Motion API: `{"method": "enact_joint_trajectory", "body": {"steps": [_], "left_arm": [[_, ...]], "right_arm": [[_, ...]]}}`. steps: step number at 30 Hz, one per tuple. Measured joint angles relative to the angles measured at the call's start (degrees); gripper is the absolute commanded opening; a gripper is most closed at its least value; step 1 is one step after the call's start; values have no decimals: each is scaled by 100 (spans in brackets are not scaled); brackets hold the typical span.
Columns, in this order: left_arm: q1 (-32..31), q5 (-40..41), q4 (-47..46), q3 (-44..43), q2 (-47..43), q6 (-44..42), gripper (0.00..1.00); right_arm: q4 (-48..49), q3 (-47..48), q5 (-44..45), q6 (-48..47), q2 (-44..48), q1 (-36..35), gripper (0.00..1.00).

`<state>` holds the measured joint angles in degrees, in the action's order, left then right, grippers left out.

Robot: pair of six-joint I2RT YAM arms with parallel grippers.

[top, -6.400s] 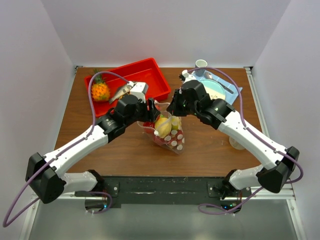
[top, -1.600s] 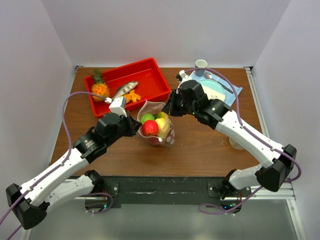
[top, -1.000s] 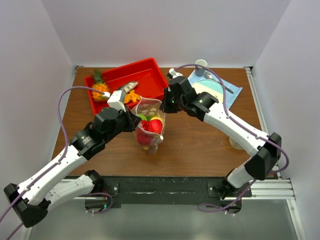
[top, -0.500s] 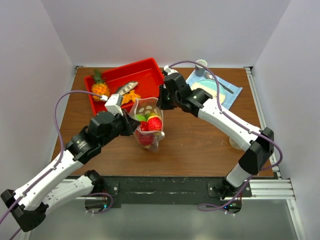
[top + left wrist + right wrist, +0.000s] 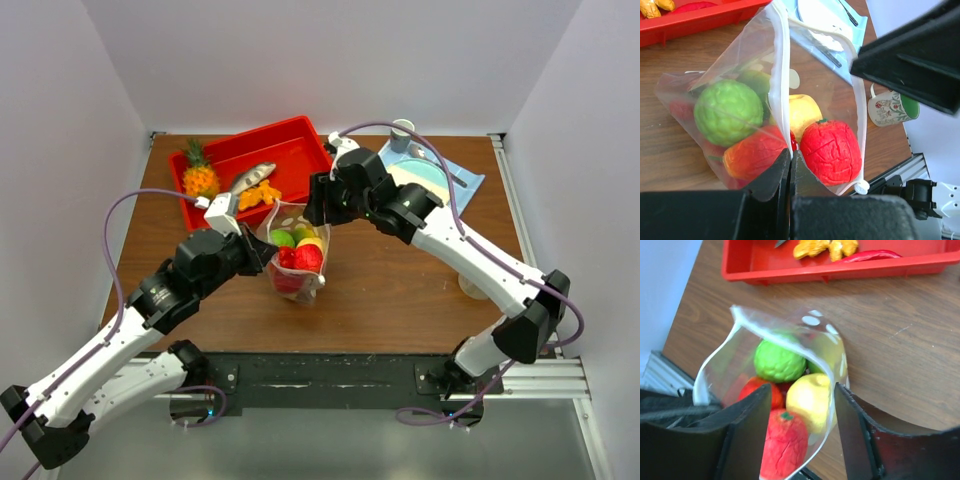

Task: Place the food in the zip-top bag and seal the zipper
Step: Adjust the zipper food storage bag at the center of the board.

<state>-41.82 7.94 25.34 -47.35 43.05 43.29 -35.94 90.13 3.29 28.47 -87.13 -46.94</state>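
The zip-top bag [image 5: 301, 283] stands open-mouthed on the table, dotted and clear. The food [image 5: 298, 250] lies inside it: a green fruit [image 5: 727, 112], a yellow one [image 5: 810, 400], a red one [image 5: 831, 150] and an orange-red one [image 5: 752, 157]. My left gripper [image 5: 266, 252] is shut on the zipper [image 5: 781, 85] at the bag's near-left rim, the strip pinched between its jaws. My right gripper [image 5: 801, 390] hangs over the mouth with fingers [image 5: 747, 435] spread apart; the far rim [image 5: 785, 337] runs loose between them.
A red tray [image 5: 290, 150] behind the bag holds a pineapple [image 5: 200, 177], a fish [image 5: 250, 178] and small orange pieces. At the back right sit a plate [image 5: 420, 175] on a blue mat and a mug [image 5: 402, 128]. A flowered mug [image 5: 470, 286] stands by the right arm.
My right gripper has opened and let go of the bag's rim, and drew back toward the tray. The left gripper has clamped onto the zipper; the bag shifted slightly.
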Motion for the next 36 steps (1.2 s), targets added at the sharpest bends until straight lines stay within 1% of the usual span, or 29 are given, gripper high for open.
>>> {"method": "enact_joint_trajectory", "body": {"steps": [4,11,18,23,28,36], "left_arm": [[0,68,-2,4,-7,74,0],[0,149,-9,4,-4,142,0],[0,151,-52,4,46,221,0],[0,149,-85,2,72,221,0],[0,144,-85,13,109,219,0],[0,74,-85,35,125,216,0]], "right_arm": [[-68,-125,22,-186,297,-214,66],[-354,-785,81,-468,1027,-555,66],[-660,-1316,262,-564,1331,-905,66],[-697,-1388,385,-562,1209,-1014,67],[-691,-1377,479,-562,855,-1056,68],[-715,-870,960,-533,87,-1071,71]]}}
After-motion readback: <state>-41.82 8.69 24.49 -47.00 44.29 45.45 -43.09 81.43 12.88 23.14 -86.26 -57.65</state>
